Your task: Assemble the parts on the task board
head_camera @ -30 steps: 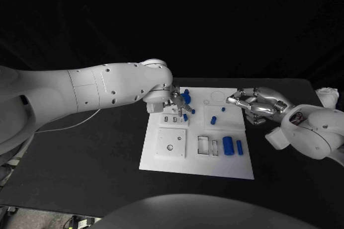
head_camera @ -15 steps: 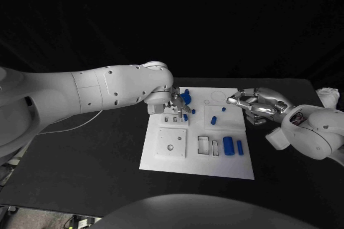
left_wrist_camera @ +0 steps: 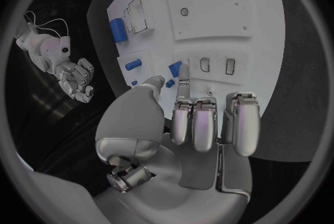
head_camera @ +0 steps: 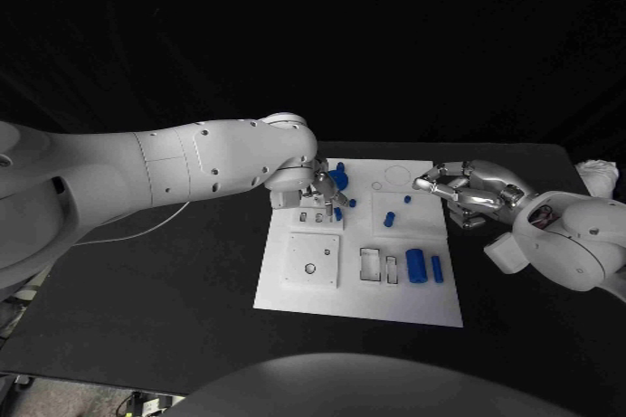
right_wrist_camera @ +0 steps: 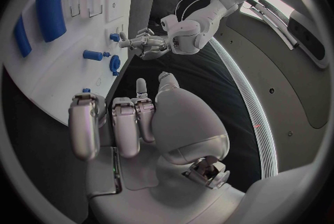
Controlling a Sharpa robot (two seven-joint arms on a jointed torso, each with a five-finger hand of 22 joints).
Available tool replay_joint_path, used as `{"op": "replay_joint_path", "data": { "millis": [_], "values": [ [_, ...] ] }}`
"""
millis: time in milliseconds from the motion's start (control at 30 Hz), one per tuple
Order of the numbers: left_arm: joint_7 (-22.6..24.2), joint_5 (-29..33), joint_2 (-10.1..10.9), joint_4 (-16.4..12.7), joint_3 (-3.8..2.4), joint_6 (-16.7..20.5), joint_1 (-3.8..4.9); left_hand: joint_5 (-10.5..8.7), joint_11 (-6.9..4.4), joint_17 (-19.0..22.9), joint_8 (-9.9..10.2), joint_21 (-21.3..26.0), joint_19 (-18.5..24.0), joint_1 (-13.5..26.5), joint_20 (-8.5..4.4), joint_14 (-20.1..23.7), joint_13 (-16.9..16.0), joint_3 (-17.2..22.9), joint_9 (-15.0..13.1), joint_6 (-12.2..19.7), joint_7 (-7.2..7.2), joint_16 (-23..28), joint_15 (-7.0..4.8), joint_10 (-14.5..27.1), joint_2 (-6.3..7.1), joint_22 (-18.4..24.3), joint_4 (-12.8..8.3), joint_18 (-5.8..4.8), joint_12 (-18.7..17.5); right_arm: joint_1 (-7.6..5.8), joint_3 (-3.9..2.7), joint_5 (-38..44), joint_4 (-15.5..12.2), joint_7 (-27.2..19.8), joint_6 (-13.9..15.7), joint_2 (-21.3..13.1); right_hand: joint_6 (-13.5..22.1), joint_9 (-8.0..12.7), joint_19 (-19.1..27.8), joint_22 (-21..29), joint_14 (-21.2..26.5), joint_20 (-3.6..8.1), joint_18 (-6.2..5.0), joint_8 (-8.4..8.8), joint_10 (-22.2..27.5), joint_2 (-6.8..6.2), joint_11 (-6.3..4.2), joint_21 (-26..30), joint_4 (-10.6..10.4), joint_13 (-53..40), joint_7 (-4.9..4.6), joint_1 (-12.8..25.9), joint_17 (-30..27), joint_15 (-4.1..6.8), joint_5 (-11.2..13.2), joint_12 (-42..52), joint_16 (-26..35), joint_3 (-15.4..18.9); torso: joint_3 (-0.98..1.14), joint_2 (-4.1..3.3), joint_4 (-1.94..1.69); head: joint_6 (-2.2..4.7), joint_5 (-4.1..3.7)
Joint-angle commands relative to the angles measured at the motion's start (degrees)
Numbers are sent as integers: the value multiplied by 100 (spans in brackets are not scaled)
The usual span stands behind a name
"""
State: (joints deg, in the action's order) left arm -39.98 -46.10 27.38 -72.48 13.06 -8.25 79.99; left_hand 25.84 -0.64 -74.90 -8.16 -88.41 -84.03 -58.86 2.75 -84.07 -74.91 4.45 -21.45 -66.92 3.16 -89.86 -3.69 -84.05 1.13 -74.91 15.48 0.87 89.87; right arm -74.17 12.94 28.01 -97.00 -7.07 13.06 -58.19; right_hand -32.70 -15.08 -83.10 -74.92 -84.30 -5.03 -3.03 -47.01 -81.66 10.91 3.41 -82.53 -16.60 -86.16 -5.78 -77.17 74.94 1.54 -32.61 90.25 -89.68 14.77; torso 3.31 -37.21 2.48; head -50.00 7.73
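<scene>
Left wrist view: my left hand (left_wrist_camera: 188, 118) hovers empty near small blue part (left_wrist_camera: 175, 69) over task board (left_wrist_camera: 230, 18) beside twin slots; advise lowering slowly. Right hand (head_camera: 472, 193) curled, empty, at board's edge.

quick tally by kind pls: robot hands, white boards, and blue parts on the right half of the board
robot hands: 2 (left robot hand, right robot hand)
task board: 1
blue parts on its right half: 4 (large cylinder, slim bar, small peg, smaller peg)
total: 7
</scene>
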Motion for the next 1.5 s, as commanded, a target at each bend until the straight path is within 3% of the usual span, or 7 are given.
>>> {"op": "replay_joint_path", "data": {
  "millis": [33, 1167, 1500],
  "values": [
    [-948, 74, -28, 16, -1, -36, -12, 20, -20, -1510, 26, 40, -399, -44, 3, -593, -1509, 29, -5, 46, 6, -14, -3, -595, 7, -1327, 0, -14, 13, 1, 0, 11, -5, -1, -109, -4, -19, -5, 51, -1189, -570, 4, 60, -14, -834, 14, -206, 28, -5, -384, -20, -50, 1506, 0, -28, -25, -32, 6, 1, 1, 2, 0, 0],
    [-957, 103, -112, 145, -1, -183, -45, 28, -5, -1510, 70, 108, -337, -118, 13, -593, -1509, 79, -40, 107, 24, -14, 10, -595, 1, -1271, -35, 9, 13, 2, 0, 14, -10, 27, -127, -37, -19, -7, 71, -1180, -570, 3, 53, -19, -834, 20, -203, 48, -4, -384, -23, -61, 1506, -1, -35, -25, -32, -3, 2, -1, 1, 0, -15],
    [-958, 103, -148, 186, -1, -221, -91, 26, -3, -1510, 73, 125, -322, -142, 16, -593, -1509, 92, -51, 110, 25, -14, 12, -595, 2, -1258, -52, 14, 13, 2, 0, 14, -9, 33, -144, -37, -21, -8, 80, -1176, -570, 3, 50, -21, -834, 20, -203, 58, -3, -384, -23, -65, 1506, -2, -36, -25, -32, -5, 2, 1, 3, 0, -28]
  ]
}}
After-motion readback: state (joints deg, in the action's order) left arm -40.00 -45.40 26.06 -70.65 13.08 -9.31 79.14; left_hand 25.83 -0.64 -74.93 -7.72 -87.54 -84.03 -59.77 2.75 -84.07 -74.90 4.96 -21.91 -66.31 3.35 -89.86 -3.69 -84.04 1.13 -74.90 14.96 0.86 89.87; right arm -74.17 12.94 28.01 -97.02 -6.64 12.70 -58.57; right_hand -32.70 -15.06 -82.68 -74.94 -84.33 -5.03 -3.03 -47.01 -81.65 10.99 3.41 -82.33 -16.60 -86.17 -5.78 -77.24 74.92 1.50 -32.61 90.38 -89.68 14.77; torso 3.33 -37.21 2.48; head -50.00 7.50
